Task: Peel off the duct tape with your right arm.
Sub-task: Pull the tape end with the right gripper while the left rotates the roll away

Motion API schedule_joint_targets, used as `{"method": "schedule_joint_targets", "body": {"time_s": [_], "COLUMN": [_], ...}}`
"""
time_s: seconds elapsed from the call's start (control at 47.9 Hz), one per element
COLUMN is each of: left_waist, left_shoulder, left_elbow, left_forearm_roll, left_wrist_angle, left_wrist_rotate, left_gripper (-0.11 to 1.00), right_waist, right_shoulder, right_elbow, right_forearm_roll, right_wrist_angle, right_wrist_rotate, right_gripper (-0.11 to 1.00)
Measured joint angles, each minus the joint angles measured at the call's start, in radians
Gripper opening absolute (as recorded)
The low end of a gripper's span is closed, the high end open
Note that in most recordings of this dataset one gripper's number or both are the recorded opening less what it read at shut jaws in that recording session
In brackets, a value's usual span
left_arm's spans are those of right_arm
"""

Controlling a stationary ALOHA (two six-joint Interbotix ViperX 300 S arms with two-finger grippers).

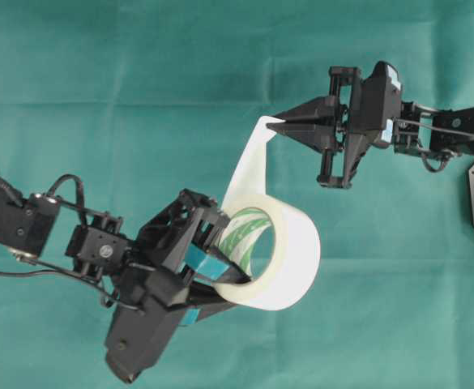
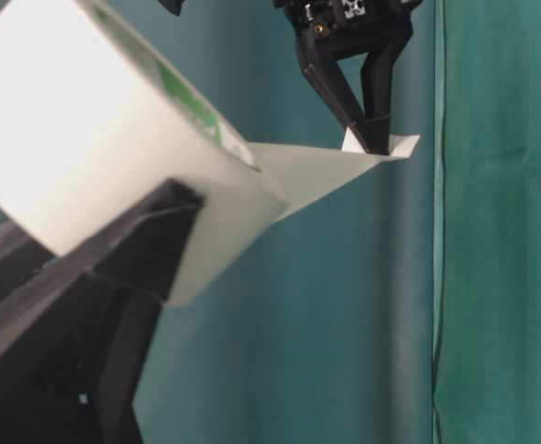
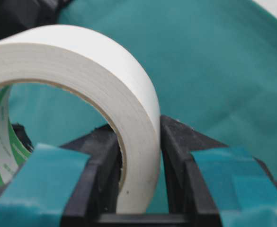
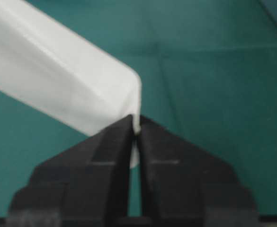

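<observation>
Looking down from the overhead view, we see the wide white duct tape roll with its green-printed inner core [image 1: 273, 251] held up off the teal cloth-covered table [image 1: 99, 81], just right of centre in the lower half of the frame. The left gripper, black with teal-taped fingers [image 1: 220, 271], comes in from the lower left and is clamped on the roll's wall: one finger sits inside the core, the other against the outer white face, as the left wrist view shows plainly. From the top of the roll a loose white strip of tape [image 1: 251, 158] runs up toward the upper middle of the frame, standing clear of the roll. Its free end is pinched between the plain black pointed fingers of the right gripper [image 1: 279, 120], which reaches in from the upper right. In the right wrist view we find those two fingers pressed together with only the thin tape edge between them.
</observation>
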Motion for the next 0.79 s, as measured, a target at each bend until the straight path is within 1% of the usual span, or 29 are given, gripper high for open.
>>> {"method": "schedule_joint_targets", "body": {"time_s": [0.313,0.501,0.668,0.793], "left_waist": [0.005,0.021,0.049,0.063], "left_shoulder": [-0.084,-0.124,-0.153,-0.169], "left_elbow": [0.135,0.207,0.252,0.282], "left_forearm_roll": [-0.008,-0.009,-0.009,-0.009], "left_wrist_angle": [-0.261,-0.405,-0.488,-0.548], "left_wrist_rotate": [0.046,0.055,0.06,0.084], "left_gripper": [0.2,0.2,0.2,0.2], "right_waist": [-0.002,-0.002,-0.003,-0.003], "right_shoulder": [0.012,0.025,0.034,0.037], "right_elbow": [-0.005,-0.015,-0.02,-0.021], "right_forearm_roll": [0.0,0.0,0.0,0.002], "right_wrist_angle": [0.008,0.017,0.023,0.026], "right_wrist_rotate": [-0.002,-0.003,-0.003,-0.002], "right_gripper": [-0.09,-0.09,-0.09,-0.09]}}
